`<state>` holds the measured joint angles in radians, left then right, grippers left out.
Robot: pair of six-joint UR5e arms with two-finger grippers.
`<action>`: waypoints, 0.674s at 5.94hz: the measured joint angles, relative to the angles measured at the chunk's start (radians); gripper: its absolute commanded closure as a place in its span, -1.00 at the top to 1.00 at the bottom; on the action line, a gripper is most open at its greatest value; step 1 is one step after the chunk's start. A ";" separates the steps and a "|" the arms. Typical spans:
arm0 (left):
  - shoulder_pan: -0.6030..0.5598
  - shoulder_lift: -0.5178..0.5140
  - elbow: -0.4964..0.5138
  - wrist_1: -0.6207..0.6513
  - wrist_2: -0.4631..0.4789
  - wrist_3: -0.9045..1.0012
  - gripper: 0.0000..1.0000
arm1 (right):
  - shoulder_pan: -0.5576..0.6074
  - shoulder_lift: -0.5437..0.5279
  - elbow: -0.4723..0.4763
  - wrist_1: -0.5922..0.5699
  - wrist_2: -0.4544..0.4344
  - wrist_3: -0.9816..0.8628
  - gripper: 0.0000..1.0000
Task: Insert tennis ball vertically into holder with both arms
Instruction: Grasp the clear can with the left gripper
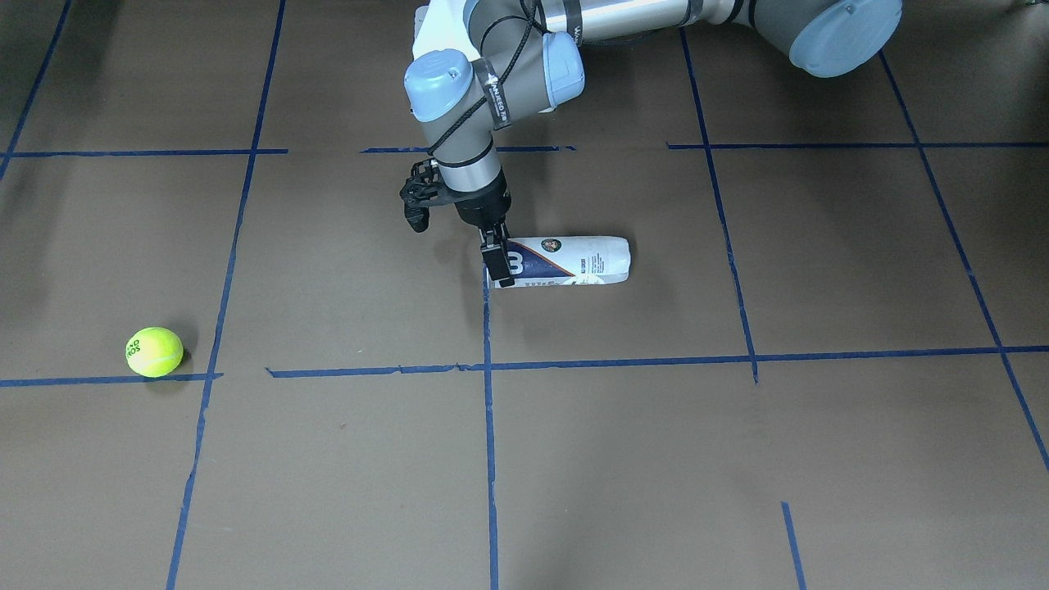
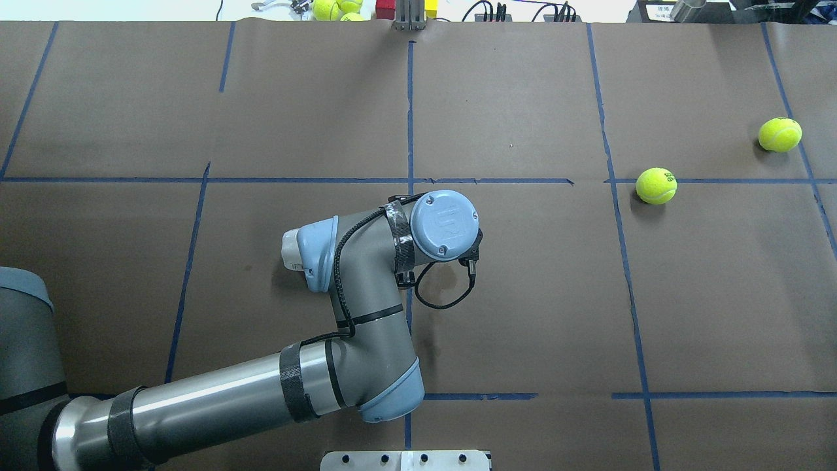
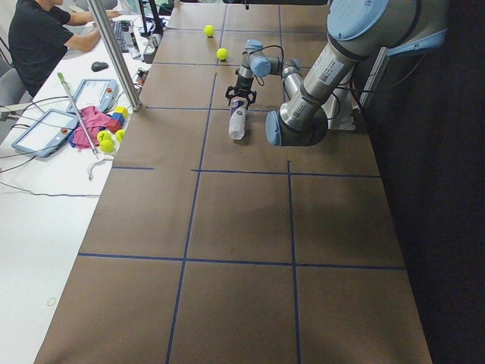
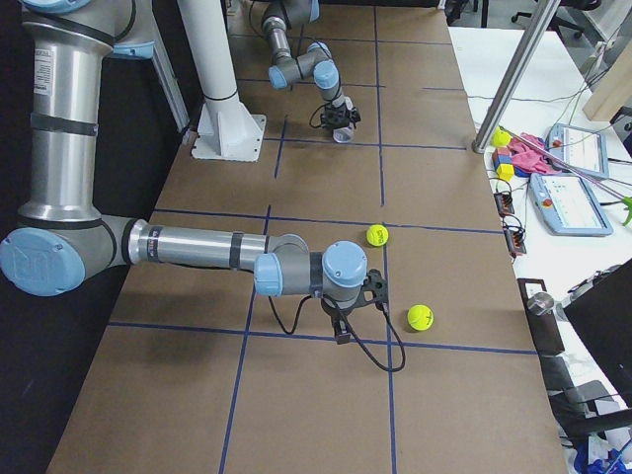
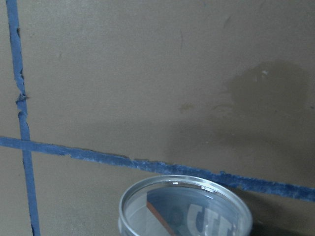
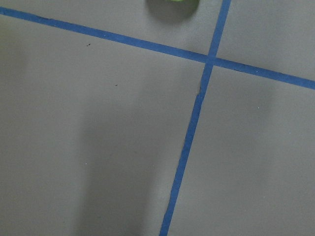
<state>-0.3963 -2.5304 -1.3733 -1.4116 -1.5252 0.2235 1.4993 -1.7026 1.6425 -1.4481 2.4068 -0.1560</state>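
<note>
Exterior front-facing view: my left pincer (image 1: 498,270) stands at the open mouth of the can (image 1: 574,260), which lies on its side on the table (image 1: 656,459). Its fingers sit wide apart at the rim, but I cannot tell whether they pinch it. The ball (image 1: 154,351) rests well apart, over on my right side, by a tape line. My right pincer (image 4: 341,331) hangs near a second ball (image 4: 420,317); it is wide open.
</note>
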 measured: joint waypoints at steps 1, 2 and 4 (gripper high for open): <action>0.000 0.000 0.011 -0.004 0.000 0.001 0.99 | -0.002 0.003 -0.003 0.000 0.000 0.001 0.99; 0.000 0.000 0.015 -0.005 0.000 0.002 0.81 | -0.003 0.004 -0.004 0.000 0.000 0.001 0.99; 0.000 0.001 0.016 -0.006 0.000 0.002 0.16 | -0.004 0.005 -0.004 0.000 0.000 0.001 0.99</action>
<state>-0.3958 -2.5289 -1.3574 -1.4174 -1.5249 0.2254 1.4958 -1.6976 1.6384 -1.4481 2.4068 -0.1549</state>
